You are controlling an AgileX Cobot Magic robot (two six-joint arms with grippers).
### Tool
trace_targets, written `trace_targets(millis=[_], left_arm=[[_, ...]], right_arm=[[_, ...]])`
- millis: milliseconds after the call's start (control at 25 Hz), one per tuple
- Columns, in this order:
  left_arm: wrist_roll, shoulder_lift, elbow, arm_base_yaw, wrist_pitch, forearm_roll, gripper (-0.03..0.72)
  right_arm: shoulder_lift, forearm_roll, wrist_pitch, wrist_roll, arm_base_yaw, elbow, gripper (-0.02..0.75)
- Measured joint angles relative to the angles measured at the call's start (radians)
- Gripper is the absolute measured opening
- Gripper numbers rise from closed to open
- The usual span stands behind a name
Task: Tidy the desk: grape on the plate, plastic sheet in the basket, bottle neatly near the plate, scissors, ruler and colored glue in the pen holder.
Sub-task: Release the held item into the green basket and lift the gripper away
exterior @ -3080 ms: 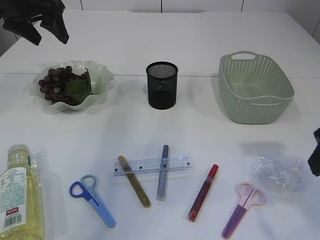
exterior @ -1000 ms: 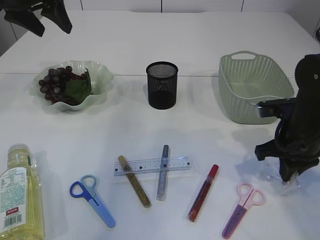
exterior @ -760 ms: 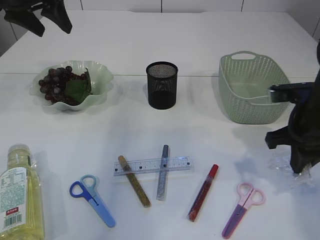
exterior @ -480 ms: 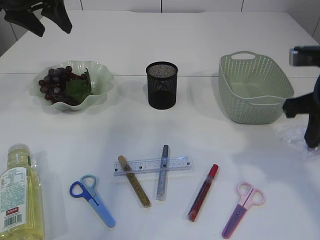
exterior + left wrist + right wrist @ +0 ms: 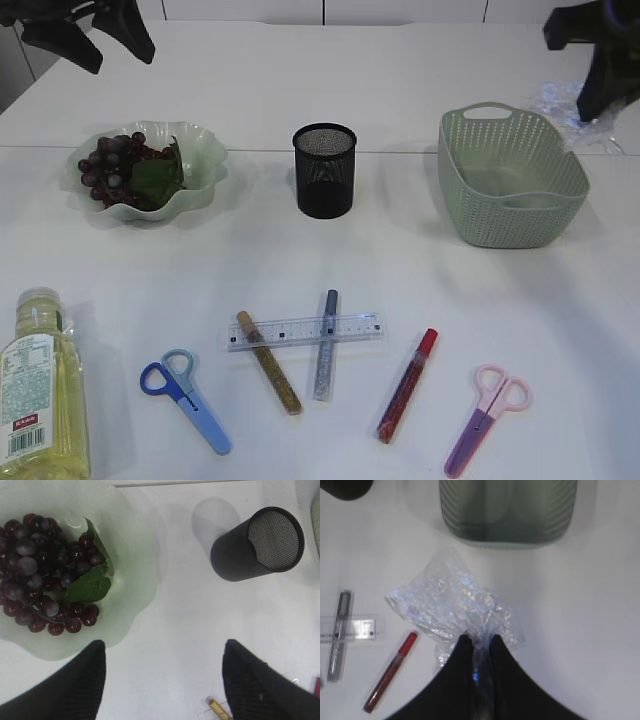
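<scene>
One pincer (image 5: 479,645) pinching plastic sheet (image 5: 451,602), airborne

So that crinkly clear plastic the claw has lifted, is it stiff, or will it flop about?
Probably floppy: the plastic sheet hangs crumpled and bunched from the right claw, pinched at one spot. It looks very light, since a small pinch carries it whole. It may drift or snag instead of dropping cleanly into the basket.
</scene>
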Motion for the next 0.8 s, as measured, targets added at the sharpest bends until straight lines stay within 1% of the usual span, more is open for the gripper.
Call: trace_targets(millis=[280, 480, 600, 800], left_arm=[[-0.002, 0.000, 0.000, -0.026, 0.000, 0.045, 0.529], [-0.013, -0.007, 0.000, -0.036, 0.000, 0.055, 0.527], [-0.016, -0.027, 0.000, -0.036, 0.000, 0.066, 0.526], [-0.017, -0.092, 0.000, -0.036, 0.002, 0.083, 0.515]], right_arm=[[0.288, 0.000, 0.005, -0.029, 0.000, -0.321, 0.049], [0.455, -0.001, 0.006, -0.033, -0.016, -0.502, 0.048], [0.523, -0.004, 0.006, -0.032, -0.046, -0.567, 0.048], [0.589, -0.021, 0.008, -0.033, -0.107, -0.595, 0.048]])
